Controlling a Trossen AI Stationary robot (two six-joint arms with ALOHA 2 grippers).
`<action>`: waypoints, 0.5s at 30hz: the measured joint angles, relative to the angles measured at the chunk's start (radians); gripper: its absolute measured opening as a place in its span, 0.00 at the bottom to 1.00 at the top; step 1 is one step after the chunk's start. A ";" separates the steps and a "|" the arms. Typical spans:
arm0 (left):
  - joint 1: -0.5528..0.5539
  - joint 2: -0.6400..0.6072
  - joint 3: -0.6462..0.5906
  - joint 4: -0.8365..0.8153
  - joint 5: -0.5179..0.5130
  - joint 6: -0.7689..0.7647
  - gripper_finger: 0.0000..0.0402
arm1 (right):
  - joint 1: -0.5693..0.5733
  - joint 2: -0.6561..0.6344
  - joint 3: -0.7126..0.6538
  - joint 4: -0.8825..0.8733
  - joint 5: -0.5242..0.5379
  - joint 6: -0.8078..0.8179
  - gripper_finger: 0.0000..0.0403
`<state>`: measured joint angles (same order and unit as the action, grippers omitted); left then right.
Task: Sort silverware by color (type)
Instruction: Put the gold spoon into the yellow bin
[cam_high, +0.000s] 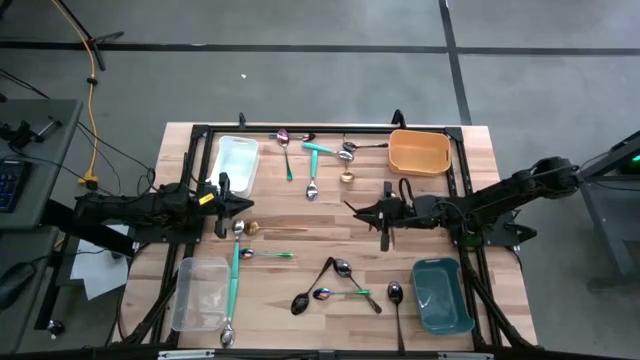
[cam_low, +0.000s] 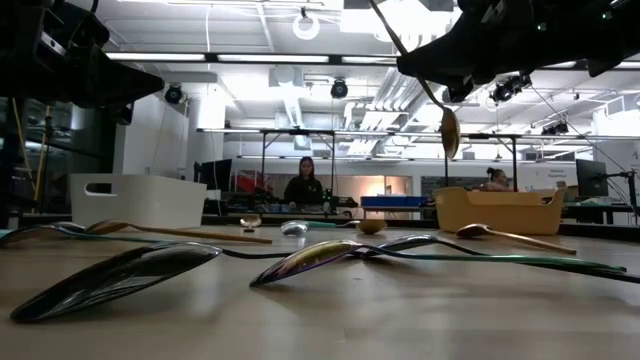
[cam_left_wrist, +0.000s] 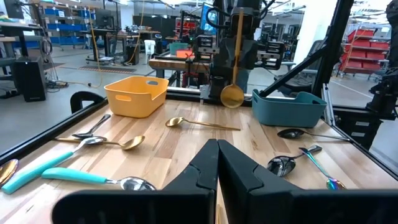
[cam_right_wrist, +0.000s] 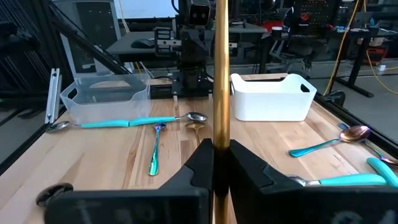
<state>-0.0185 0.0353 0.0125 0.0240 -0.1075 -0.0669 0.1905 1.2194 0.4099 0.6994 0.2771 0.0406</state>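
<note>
The right gripper (cam_high: 386, 225) hangs over the middle of the desk (cam_high: 300, 215), its fingers (cam_right_wrist: 202, 163) pinched on the handle of a gold spoon (cam_right_wrist: 220, 74) that dangles upright, bowl down, clear of the wood. The left gripper (cam_high: 240, 204) waits above the desk's left side between the white bin (cam_high: 236, 163) and the clear bin (cam_high: 198, 293), fingers (cam_left_wrist: 205, 165) pressed together on nothing. The other silverware (cam_high: 335, 280) lies scattered across the desk, outside the bins.

Your robot: two dark jointed arms.
Your left arm (cam_high: 130, 208) carries a yellow marking; black wedge-shaped fingers (cam_left_wrist: 199, 171) throughout.
</note>
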 joint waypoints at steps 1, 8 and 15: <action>0.000 0.000 0.000 0.005 -0.001 0.003 0.00 | 0.000 0.000 0.000 0.000 -0.001 0.000 0.04; 0.000 0.000 0.000 0.234 -0.030 -0.022 0.00 | 0.000 0.000 0.000 0.000 -0.045 -0.021 0.04; -0.001 0.050 0.009 0.483 -0.069 -0.070 0.01 | -0.012 0.000 0.001 0.022 -0.046 -0.027 0.04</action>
<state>-0.0190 0.0855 0.0220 0.5073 -0.1762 -0.1368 0.1787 1.2198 0.4107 0.7219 0.2312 0.0139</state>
